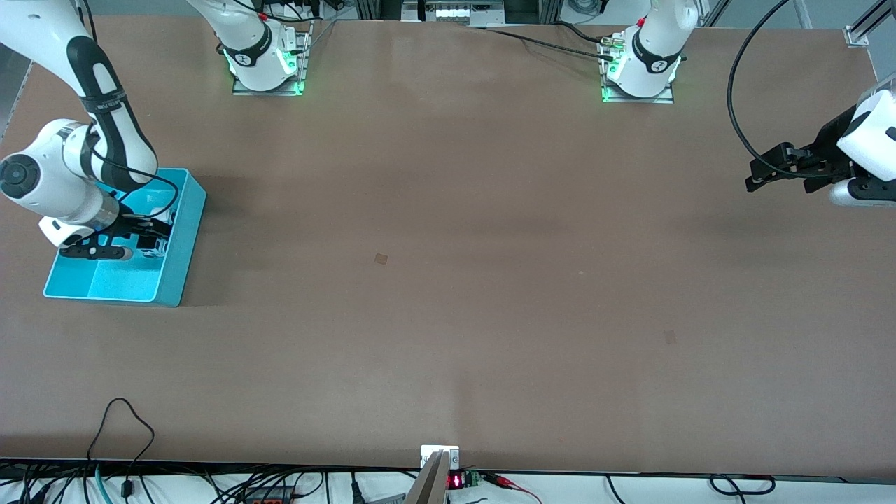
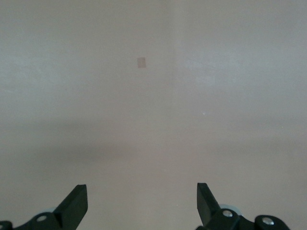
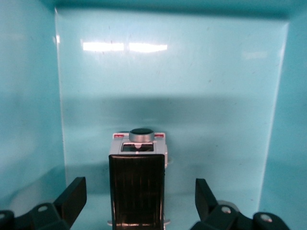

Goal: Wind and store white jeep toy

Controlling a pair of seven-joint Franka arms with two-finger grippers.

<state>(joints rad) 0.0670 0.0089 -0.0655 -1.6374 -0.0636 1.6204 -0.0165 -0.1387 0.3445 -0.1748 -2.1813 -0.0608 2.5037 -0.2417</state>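
Note:
The white jeep toy (image 3: 138, 184), white with a black roof and a round knob at one end, rests on the floor of the turquoise bin (image 3: 168, 81). My right gripper (image 3: 139, 188) is down inside the bin with its fingers open on either side of the jeep, a gap showing at each flank. From the front, that gripper (image 1: 147, 241) is low in the bin (image 1: 183, 255) at the right arm's end of the table. My left gripper (image 1: 759, 175) waits open over bare table at the left arm's end, with nothing between its fingers (image 2: 76, 199).
Two small tape patches (image 1: 381, 258) (image 1: 670, 337) mark the brown tabletop. A small mount (image 1: 439, 462) and loose cables (image 1: 119, 427) lie along the table edge nearest the front camera. The arm bases (image 1: 266, 66) (image 1: 640, 73) stand along the farthest edge.

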